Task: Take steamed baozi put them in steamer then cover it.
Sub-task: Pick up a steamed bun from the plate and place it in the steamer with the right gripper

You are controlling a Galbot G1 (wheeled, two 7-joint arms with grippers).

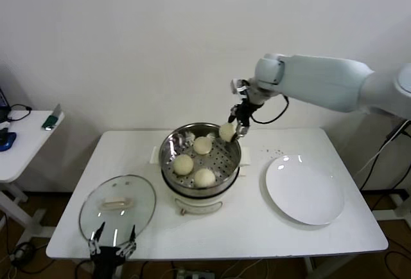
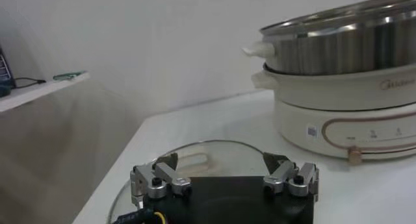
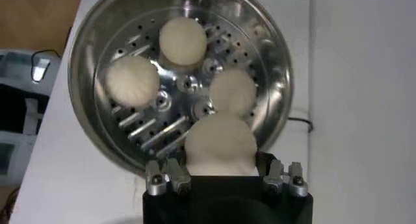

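I found a white tabletop (image 1: 308,240) carrying three items: the steamer (image 1: 200,192) stood near its middle, the cover (image 1: 117,209) lay flat toward the robot's left front, and a white plate (image 1: 305,190) lay to the right.

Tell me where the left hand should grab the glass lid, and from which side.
Grip the cream bar handle at the middle of the glass lid, coming straight down from above. The lid lies flat on the table with its handle up; the dome and thin rim offer little purchase. The open left hand sits at the lid's near edge, probably best closing across the bar's narrow width.
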